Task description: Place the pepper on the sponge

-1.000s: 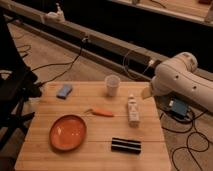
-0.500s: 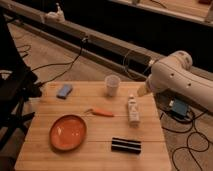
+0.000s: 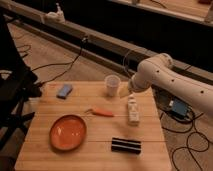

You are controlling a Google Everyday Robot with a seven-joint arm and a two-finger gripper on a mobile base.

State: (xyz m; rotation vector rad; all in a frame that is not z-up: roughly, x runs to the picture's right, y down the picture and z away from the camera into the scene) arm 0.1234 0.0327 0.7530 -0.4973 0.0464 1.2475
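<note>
Lying well to the left of the pepper (image 3: 102, 112) and farther back on the wooden counter (image 3: 95, 160), the sponge (image 3: 64, 90) is a small flat blue block, set at a slight angle and clear of everything else. The round orange plate (image 3: 68, 132) sits to the pepper's left too, but nearer the front edge, close by without touching it. The pepper itself lies flat on the bare wood about mid-counter, its thin pale stem toward the plate and its tapered tip pointing right; it is well apart from the sponge. Behind the pepper and a little to its right stands a translucent cup (image 3: 112, 85), upright. In front of the pepper and to its right lies a black ribbed bar (image 3: 125, 145), parallel to the front edge. Just right of the pepper's tip is a small white bottle (image 3: 133, 109).

The end effector (image 3: 129, 91) hangs behind and to the right of the pepper, between the cup and the bottle's top, holding nothing that can be seen — whether it is spread or pressed together cannot be told. The white arm (image 3: 165, 75) reaches in from the right.
</note>
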